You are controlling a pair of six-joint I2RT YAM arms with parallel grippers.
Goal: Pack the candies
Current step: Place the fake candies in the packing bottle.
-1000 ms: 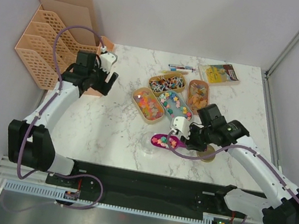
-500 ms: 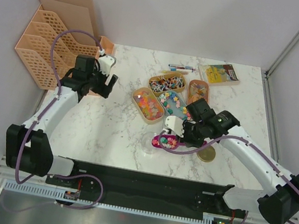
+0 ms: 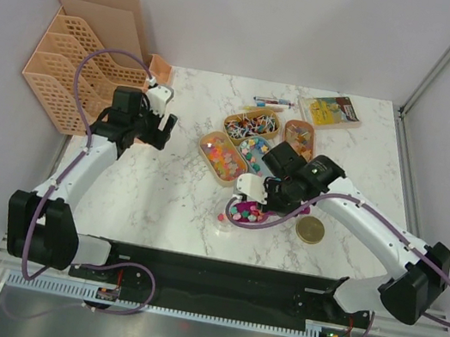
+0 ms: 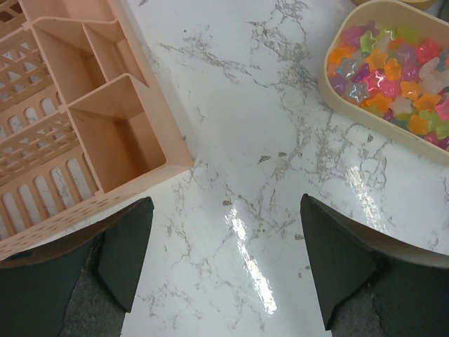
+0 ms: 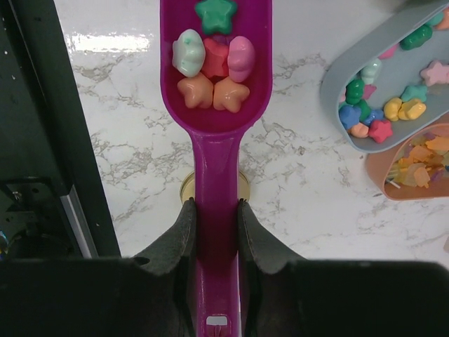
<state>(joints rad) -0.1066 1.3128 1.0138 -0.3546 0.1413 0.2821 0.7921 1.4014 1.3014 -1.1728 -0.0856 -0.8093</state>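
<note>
My right gripper (image 5: 214, 217) is shut on the handle of a magenta scoop (image 5: 215, 105). The scoop holds several pastel star candies (image 5: 210, 60). In the top view the right gripper (image 3: 271, 201) holds the loaded scoop (image 3: 244, 211) low over the table, in front of the trays. Four oval trays hold candies: orange-pink-yellow ones (image 3: 222, 158), wrapped striped ones (image 3: 254, 125), brownish ones (image 3: 298, 138) and pastel ones (image 3: 256, 150), the last partly hidden by the right arm. My left gripper (image 3: 143, 126) is open and empty over bare marble (image 4: 224, 260), with the bright star candies (image 4: 393, 70) to its right.
A gold lid (image 3: 311, 230) lies to the right of the scoop and shows under the handle (image 5: 185, 187). A small clear round container (image 3: 226, 224) sits by the scoop's tip. A peach organiser (image 3: 76, 72) stands at the left. Pens (image 3: 271, 103) and a yellow packet (image 3: 331, 110) lie at the back.
My right gripper has turned and risen a little with the loaded scoop. My left gripper has shifted only slightly.
</note>
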